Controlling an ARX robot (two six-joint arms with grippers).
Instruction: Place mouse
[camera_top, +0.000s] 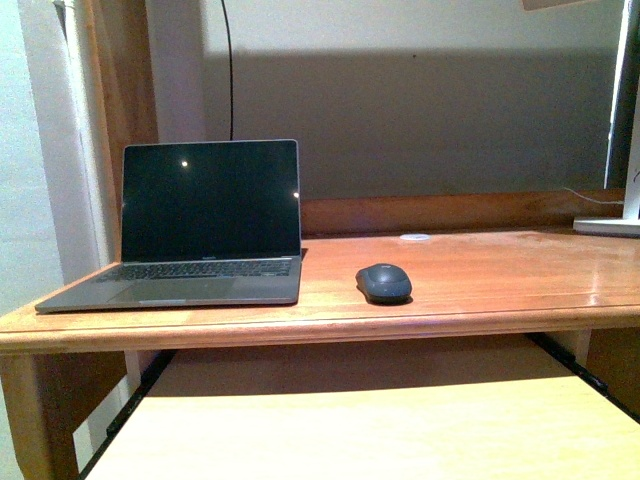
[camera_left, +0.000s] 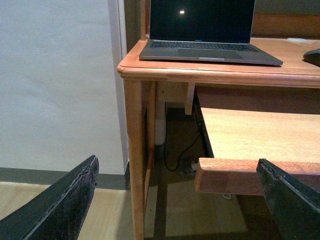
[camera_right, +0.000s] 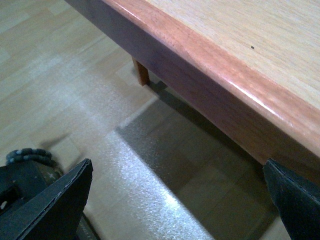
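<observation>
Status: the mouse (camera_top: 384, 283) sits flat on the desk (camera_top: 520, 265), just right of the open laptop (camera_top: 205, 225) and not touching it, close to the near edge. Nothing is gripping it.

Neither arm shows in the front view. Left gripper (camera_left: 177, 160): fingers spread wide with nothing between them. It is low and off the desk's left front corner, looking at the desk leg and the pull-out shelf (camera_left: 250, 145). You can just see the mouse at the right edge of that view. Right gripper (camera_right: 178, 162): also spread wide and empty. It hangs over the floor (camera_right: 75, 100) beside a wooden shelf edge, well apart from the mouse.

My read is that the placement looks done if the desktop beside the laptop is the target. The mouse is upright, stable and released, and both claws are clear of it. If you want it somewhere else, say the pull-out shelf, then nothing has started and you have the whole reach, pinch and carry left. The pictures don't say which spot is intended.

One risk: the mouse is close to the near edge, so come in from above.
</observation>
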